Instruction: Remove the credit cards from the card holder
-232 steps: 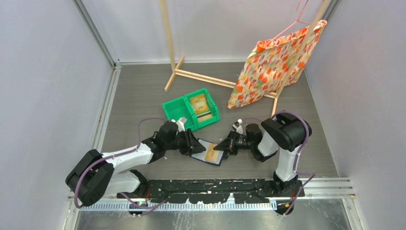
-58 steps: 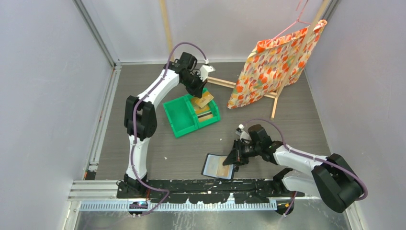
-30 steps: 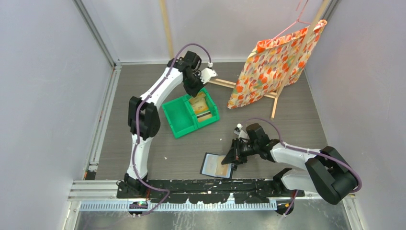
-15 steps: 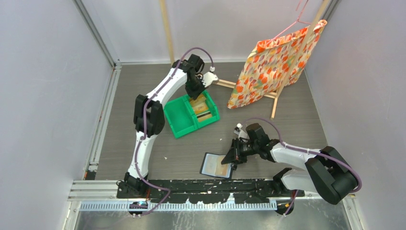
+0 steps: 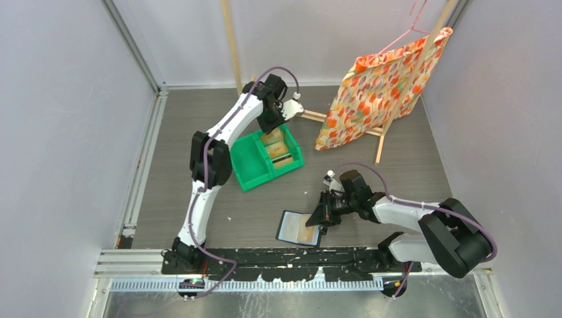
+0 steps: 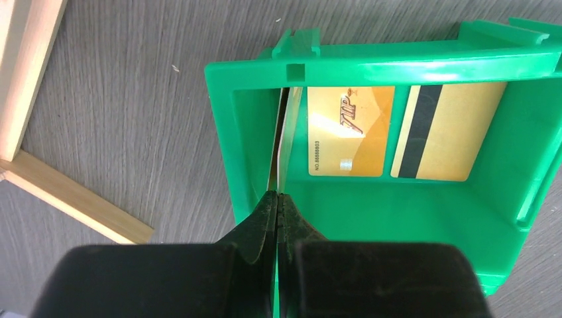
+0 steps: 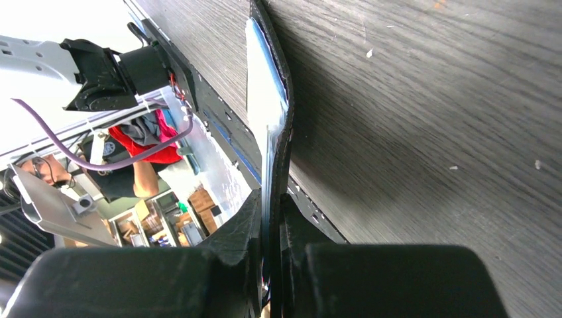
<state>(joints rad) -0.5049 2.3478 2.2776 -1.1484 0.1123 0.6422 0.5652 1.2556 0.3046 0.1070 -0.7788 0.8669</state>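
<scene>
Left wrist, L claw [image 6: 278, 196] pinches card [image 6: 283, 132] edge-on, pointing fwd, R claw [image 7: 272, 200] grips holder [image 7: 273, 112]

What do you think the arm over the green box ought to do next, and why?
Probably open the left pincer and let go. It pinches a thin card edge-on over a compartment of the green bin, where a gold card and a striped card already lie flat, so this one looks ready to drop beside them.
</scene>
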